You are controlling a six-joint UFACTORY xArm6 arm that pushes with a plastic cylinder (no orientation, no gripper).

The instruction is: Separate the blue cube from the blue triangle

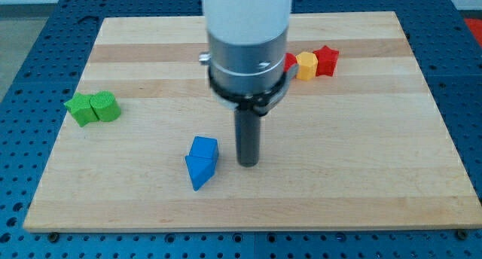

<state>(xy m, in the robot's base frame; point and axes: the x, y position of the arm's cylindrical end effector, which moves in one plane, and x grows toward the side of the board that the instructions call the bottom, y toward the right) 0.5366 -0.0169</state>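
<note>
The blue cube [204, 147] lies on the wooden board [361, 138] left of centre, near the view's bottom. The blue triangle [199, 171] touches it just below, pointing toward the view's bottom. My tip [248, 163] is on the board to the right of both blue blocks, a short gap away, level with where they meet. It touches neither.
Two green blocks [93, 108] sit together at the view's left. A yellow block [306, 65] sits between red blocks, a red star [327, 59] on its right, at the top right, partly behind the arm's white body [247, 33].
</note>
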